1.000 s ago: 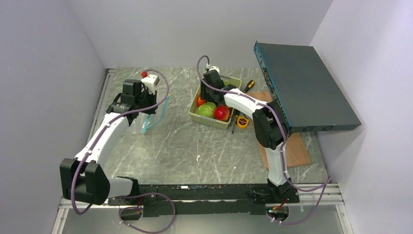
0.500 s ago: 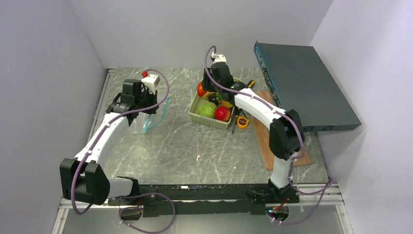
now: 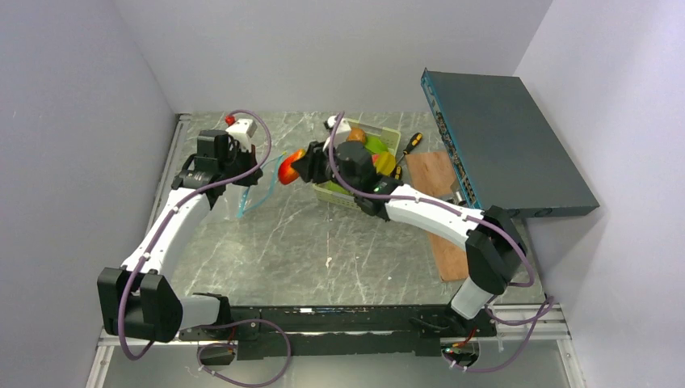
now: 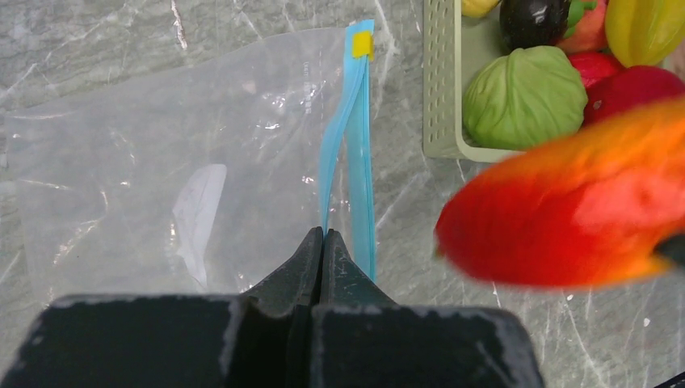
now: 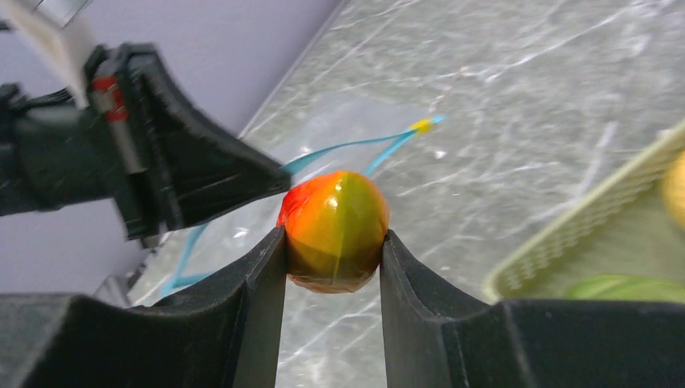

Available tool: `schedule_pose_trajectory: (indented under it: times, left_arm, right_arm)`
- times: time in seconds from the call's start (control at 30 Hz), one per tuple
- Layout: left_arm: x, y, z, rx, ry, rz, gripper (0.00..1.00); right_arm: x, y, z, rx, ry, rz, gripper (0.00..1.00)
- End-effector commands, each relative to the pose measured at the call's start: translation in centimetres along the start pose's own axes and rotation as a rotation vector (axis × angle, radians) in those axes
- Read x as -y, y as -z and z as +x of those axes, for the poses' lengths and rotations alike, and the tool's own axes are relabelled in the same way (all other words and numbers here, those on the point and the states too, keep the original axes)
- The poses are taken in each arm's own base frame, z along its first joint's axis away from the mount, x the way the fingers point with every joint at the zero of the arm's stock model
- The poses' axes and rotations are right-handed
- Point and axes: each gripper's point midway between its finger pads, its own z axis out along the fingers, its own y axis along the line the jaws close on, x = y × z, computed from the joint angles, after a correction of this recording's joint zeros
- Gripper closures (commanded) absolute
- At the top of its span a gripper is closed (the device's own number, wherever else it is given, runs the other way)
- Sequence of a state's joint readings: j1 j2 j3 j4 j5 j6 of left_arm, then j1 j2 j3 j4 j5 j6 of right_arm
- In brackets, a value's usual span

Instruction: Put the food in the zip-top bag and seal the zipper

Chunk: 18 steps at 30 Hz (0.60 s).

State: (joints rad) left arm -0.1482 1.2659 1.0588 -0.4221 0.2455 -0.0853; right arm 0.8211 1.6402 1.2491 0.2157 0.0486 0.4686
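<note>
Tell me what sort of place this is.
Most likely a robot lab test booth, not a kitchen: plain walls box in a marble-look table, a left arm and right arm are bolted to a rail at its near edge, and the basket holds glossy toy food.

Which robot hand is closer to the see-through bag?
Left. The left gripper pinches the zip-top bag by its blue zipper. The right gripper, holding a red-orange fruit, hovers beside the bag's mouth, on the basket side.
</note>
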Motion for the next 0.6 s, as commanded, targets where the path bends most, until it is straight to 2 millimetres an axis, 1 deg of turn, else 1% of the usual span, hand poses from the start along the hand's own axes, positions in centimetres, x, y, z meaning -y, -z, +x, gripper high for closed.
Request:
schedule_pose_trajectory:
  times: [0.0, 0.1, 0.23, 0.33, 0.43, 0.57]
  left_arm:
    - [0.7, 1.6, -3.5, 0.127, 0.031, 0.009, 1.00]
    - [0.7, 1.7, -3.6, 0.140, 0.036, 0.009, 1.00]
    - [0.8, 1.7, -3.6, 0.135, 0.036, 0.012, 1.00]
    - [0.8, 1.8, -3.8, 0.141, 0.038, 0.011, 1.00]
    - [0.7, 2.2, -4.0, 0.160, 0.035, -0.004, 1.00]
    - [0.7, 2.8, -4.3, 0.196, 0.034, -0.007, 1.00]
  right_arm:
    - [-4.0, -0.1, -3.0, 0.164, -0.134, -0.096, 1.00]
    - [-4.8, -1.0, -2.0, 0.150, -0.188, -0.112, 1.00]
    - [-5.7, -1.9, -1.4, 0.140, -0.210, -0.118, 1.00]
    - [-5.8, -2.5, -0.4, 0.124, -0.208, -0.104, 1.00]
    - [-5.2, -2.9, 0.8, 0.115, -0.214, -0.077, 1.00]
    - [-5.2, -3.7, 2.0, 0.095, -0.224, -0.080, 1.00]
